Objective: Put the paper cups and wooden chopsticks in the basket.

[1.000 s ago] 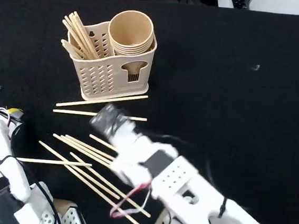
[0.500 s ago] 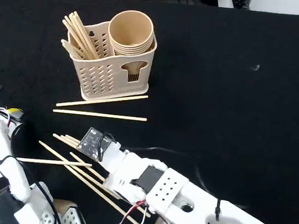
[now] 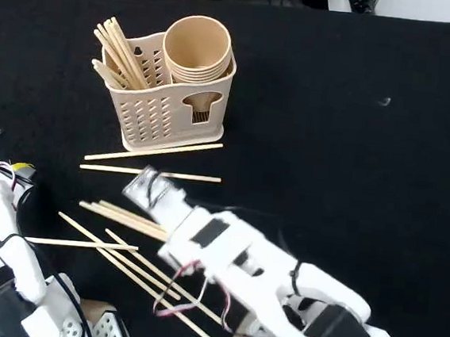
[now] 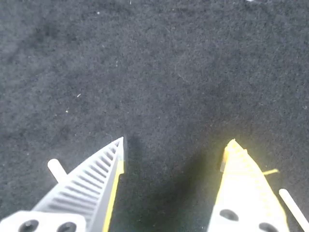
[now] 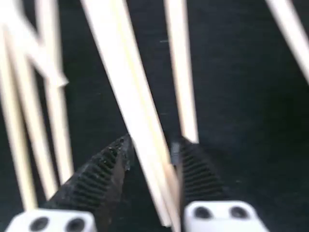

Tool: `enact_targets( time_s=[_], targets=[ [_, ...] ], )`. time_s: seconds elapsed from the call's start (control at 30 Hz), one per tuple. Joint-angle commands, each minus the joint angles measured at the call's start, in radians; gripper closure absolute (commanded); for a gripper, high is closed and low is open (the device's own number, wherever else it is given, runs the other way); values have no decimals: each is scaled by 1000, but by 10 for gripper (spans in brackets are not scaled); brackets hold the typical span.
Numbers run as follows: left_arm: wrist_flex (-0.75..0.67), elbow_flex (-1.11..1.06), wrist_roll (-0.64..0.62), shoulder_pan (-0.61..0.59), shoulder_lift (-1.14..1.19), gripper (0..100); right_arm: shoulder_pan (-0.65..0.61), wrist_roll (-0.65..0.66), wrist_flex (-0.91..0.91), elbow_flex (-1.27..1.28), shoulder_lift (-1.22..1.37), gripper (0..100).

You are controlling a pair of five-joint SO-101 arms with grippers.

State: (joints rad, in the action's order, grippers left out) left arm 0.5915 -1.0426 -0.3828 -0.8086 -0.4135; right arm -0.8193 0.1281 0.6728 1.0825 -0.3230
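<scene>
Right arm forward, chopsticks between jaws

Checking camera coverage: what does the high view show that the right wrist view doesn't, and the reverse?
High view gives: the beige perforated plastic basket holding stacked tan paper cups. Right wrist view gives: the right hand astride a pair of pale wooden chopsticks. Shared: loose pale wooden chopsticks lying on the black cloth table.
</scene>
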Motion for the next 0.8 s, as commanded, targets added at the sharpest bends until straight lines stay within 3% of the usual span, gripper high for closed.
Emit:
enact_targets(
  time_s=[0.0, 0.27, 0.47, 0.77],
  targets=[
    [-14, 5, 8, 10, -34, 679, 94, 91, 2, -64, 1, 982],
    [-14, 5, 8, 10, -34, 679, 64, 137, 52, -62, -18, 970],
    [-14, 5, 8, 10, -34, 679, -29, 115, 84, -61, -10, 788],
    [-14, 5, 8, 10, -34, 679, -34, 117, 12, -22, -8, 837]
  ],
)
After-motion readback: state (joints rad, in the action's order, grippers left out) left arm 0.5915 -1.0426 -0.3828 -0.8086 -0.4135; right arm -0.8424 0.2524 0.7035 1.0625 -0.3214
